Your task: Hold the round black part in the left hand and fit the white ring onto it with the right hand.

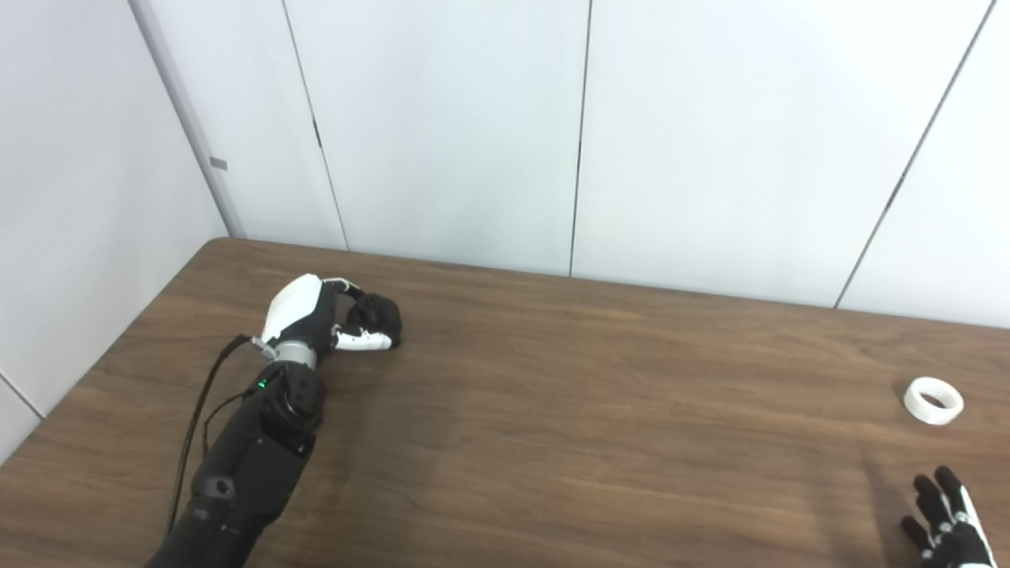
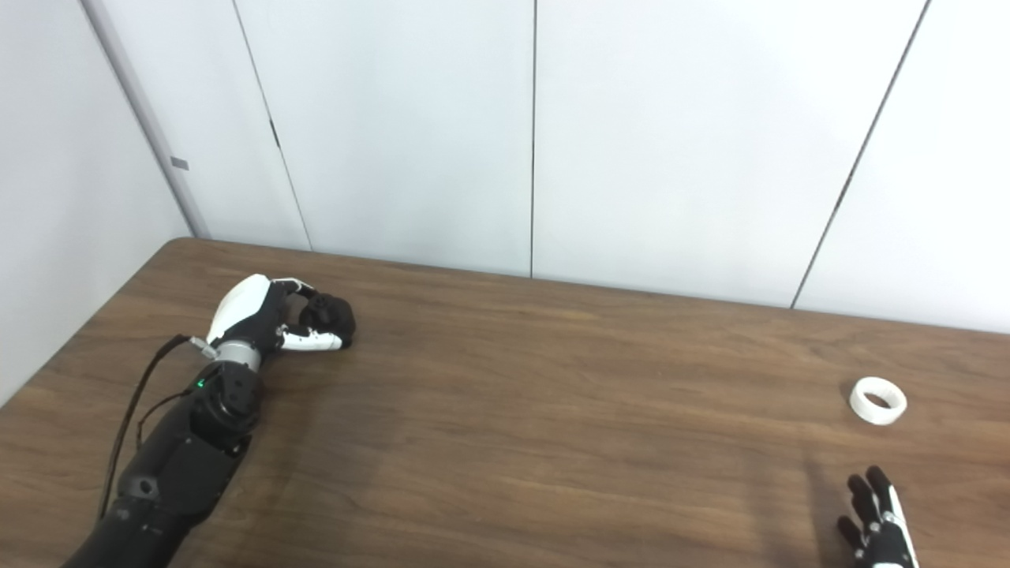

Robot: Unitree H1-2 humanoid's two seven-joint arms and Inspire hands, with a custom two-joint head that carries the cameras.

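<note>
So far: left hand (image 1: pixel 316 319) closed on black part (image 1: pixel 377 315), mid-left of frame. Ring (image 1: pixel 933 400) untouched on table (image 1: pixel 552 410), far right. Right hand (image 1: pixel 947 525) empty, fingers spread, lower-right corner. Pickup & fitting left.

- The table (image 1: pixel 552 410) fills the lower part of the view, with wall panels (image 1: pixel 442 126) standing behind its far edge.
- The left hand (image 1: pixel 316 319) rests on the table at far left, near the back corner.
- The round part (image 1: pixel 377 315) sits on the table within that hand's fingers, on their right side.
- The ring (image 1: pixel 933 400) lies flat on the table at far right, well apart from the part.
- The right hand (image 1: pixel 947 525) is at the bottom right corner, in front of the ring and not touching it.
</note>
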